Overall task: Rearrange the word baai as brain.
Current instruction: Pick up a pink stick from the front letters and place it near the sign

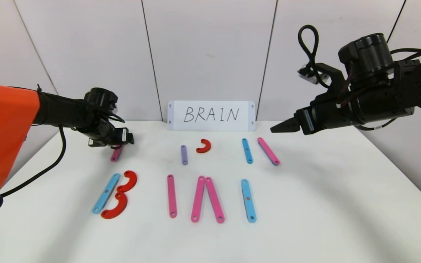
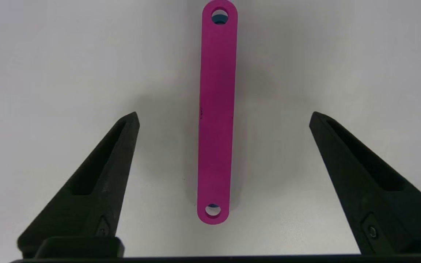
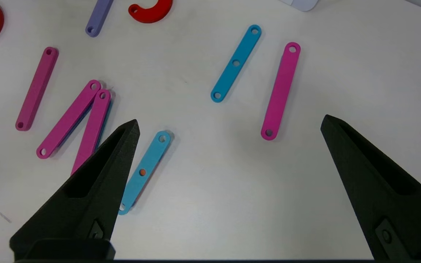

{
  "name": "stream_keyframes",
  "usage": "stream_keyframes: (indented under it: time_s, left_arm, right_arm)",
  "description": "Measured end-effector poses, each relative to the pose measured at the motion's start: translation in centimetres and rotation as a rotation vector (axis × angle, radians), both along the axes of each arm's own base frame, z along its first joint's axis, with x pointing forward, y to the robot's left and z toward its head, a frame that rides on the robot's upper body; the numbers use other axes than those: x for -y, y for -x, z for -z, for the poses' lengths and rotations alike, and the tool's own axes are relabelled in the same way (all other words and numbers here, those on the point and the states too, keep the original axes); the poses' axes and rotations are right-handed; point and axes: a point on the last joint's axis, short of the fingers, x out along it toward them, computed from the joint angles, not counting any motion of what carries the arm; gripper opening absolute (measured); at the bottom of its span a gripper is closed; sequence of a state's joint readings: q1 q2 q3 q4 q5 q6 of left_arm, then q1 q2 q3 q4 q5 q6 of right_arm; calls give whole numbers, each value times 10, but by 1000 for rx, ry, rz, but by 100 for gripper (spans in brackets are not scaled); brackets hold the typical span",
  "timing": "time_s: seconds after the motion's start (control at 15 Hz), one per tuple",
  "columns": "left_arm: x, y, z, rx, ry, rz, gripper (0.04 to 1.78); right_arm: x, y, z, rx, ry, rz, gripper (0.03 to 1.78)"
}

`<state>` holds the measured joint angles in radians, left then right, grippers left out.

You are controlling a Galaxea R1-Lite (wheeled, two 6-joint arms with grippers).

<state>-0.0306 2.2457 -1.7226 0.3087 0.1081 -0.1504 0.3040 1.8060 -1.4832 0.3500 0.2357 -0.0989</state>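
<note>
The front row of flat letter pieces starts with a B made of a blue strip and two red curves. Then come a pink strip, two pink strips leaning together as a peak, and a blue strip. My left gripper hovers at the back left, open. A short pink strip lies flat on the table between its spread fingers, touching neither. My right gripper hangs open above the back right, holding nothing.
A white card reading BRAIN stands at the table's back. In front of it lie a purple strip, a red curve, a blue strip and a pink strip. White table.
</note>
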Motion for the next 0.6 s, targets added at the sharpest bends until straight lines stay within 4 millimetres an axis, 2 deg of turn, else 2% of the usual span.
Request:
stream_keyframes:
  time_s: [0.13,0.33,0.6]
  left_arm:
    - [6,7,-8,1,8,5,174]
    - [24,26,-25,-12,37,12,175]
    - [63,68,-40,-33,55,91,175]
  right_arm:
    - [2,-1,0,0,0,5,174]
    - [15,-7,-4,5,-9,41,174]
    - [30,-16,-6,11,-34,63,174]
